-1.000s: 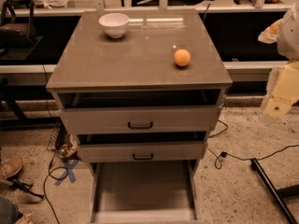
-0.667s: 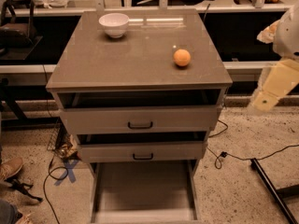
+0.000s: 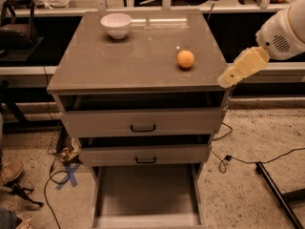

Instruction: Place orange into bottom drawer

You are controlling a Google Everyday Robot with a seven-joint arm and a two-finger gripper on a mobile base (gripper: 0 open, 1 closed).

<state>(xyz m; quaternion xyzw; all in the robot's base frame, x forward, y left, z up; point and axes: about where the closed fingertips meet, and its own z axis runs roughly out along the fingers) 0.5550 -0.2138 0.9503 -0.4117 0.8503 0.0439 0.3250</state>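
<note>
my gripper (image 3: 234, 73) hangs just off the front right corner of the cabinet top (image 3: 119, 61), well above its surface, with its tip slanting down and to the left. whether it is released or clenched i cannot tell. the orange (image 3: 186, 59) sits on the cabinet top toward the right side, to the left of my gripper, near it but apart from it. a white bowl (image 3: 116, 25) stands at the back left. the bottom drawer (image 3: 147, 194) is pulled out, low by the floor.
</note>
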